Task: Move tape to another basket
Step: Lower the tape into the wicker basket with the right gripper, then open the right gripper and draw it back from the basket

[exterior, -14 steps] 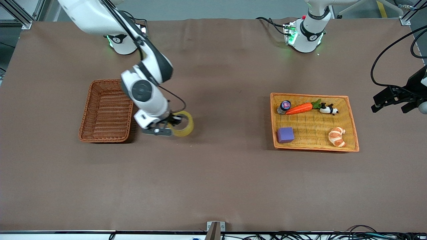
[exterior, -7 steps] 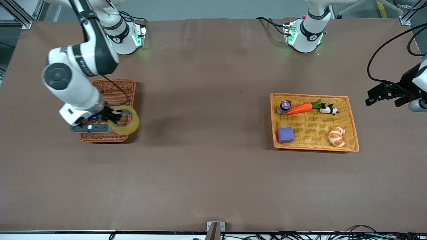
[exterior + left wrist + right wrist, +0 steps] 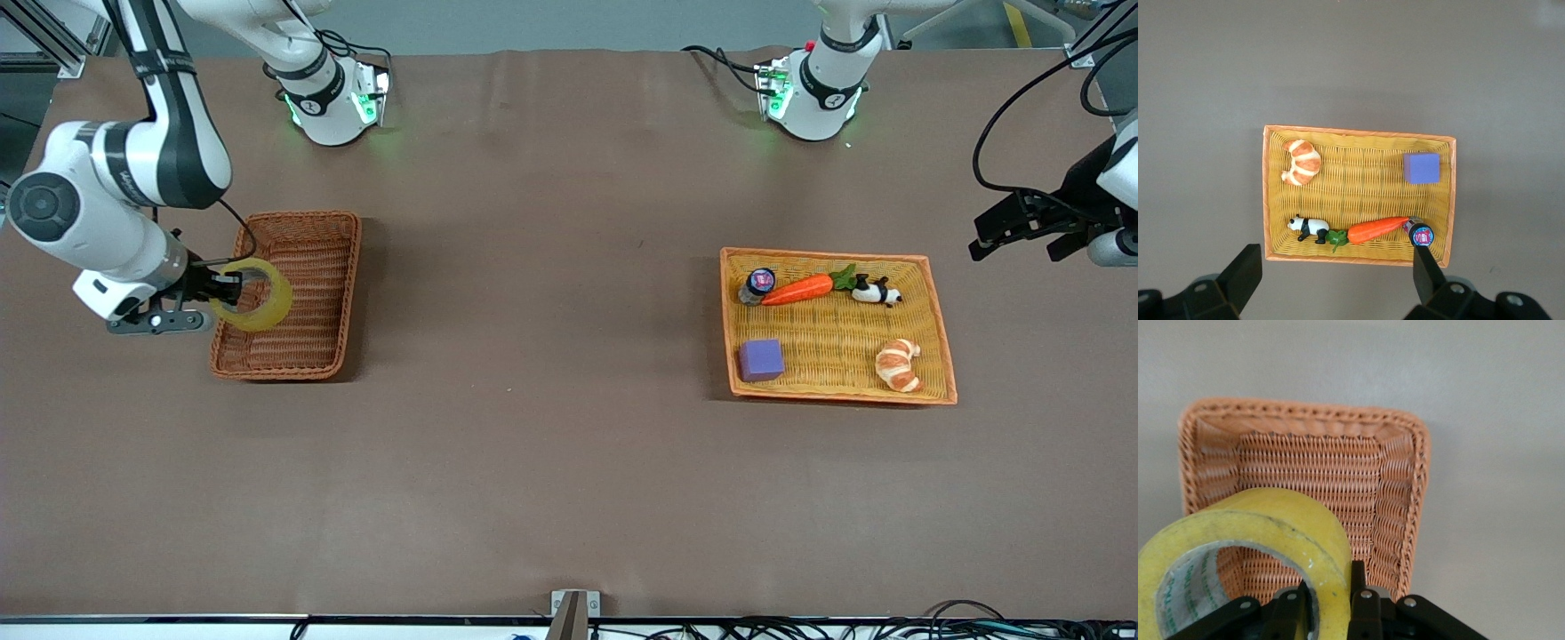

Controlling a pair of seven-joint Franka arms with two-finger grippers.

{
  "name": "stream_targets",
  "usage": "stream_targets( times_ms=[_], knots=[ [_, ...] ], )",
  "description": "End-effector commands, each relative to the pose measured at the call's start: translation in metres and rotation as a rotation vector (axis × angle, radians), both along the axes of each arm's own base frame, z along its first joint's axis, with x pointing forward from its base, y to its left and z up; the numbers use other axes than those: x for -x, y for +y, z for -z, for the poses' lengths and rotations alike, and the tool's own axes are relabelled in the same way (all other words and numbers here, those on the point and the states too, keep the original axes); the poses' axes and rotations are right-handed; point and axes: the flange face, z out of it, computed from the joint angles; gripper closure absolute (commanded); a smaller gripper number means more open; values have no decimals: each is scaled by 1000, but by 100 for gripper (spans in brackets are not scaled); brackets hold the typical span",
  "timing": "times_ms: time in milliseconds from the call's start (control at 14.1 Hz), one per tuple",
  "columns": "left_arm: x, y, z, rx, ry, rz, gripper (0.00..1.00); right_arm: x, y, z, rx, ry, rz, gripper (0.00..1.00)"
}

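Note:
My right gripper [image 3: 224,291] is shut on the wall of the yellowish tape roll [image 3: 255,296] and holds it in the air over the reddish-brown wicker basket [image 3: 307,233], near the basket's edge toward the right arm's end of the table. In the right wrist view the tape [image 3: 1265,540] fills the foreground, pinched between the fingers [image 3: 1363,600], with the empty basket [image 3: 1305,460] beneath. My left gripper [image 3: 1022,229] is open and empty, up in the air past the left arm's end of the yellow tray; its fingers [image 3: 1426,275] frame the tray from above.
The shallow yellow tray with an orange rim [image 3: 941,342] holds a croissant toy [image 3: 898,364], a purple cube [image 3: 761,360], a carrot [image 3: 797,289], a panda figure [image 3: 877,291] and a small capped jar [image 3: 757,284]. Brown table between the two baskets.
My right gripper has carried the tape from the bare table toward the right arm's end, across the wicker basket, and now holds it over the basket. The left gripper drifted slightly upward.

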Motion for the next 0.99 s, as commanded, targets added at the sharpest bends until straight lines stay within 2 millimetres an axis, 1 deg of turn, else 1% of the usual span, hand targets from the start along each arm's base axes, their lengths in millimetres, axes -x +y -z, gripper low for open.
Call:
stream_targets(
  times_ms=[0,142,213,284,426,497,568,710,781,923],
  knots=[
    [7,-13,1,-32,2,-31,0,30,1,33,-15,-26,-10,97],
    [7,-15,1,-34,3,-28,0,44,1,58,-20,-55,-13,93],
    [7,-18,3,-34,4,-23,0,47,1,68,-20,-54,-15,90],
    [5,-25,6,-35,9,-10,0,46,1,79,-17,-39,-16,84],
    [5,-29,7,-37,10,-3,0,45,-4,103,-14,-45,-36,67],
    [4,-29,8,-38,10,-3,0,46,-6,108,-14,-36,-42,62],
    [4,-29,7,-39,8,-3,0,46,-7,108,-14,-36,-42,51],
    [4,-28,5,-39,3,4,0,45,-7,105,-14,-35,-46,10],
    [4,-29,4,-39,3,8,0,42,-6,96,-15,-52,-49,0],
    [3,-32,7,-40,8,11,0,27,-1,55,-18,-135,-55,0]
  ],
)
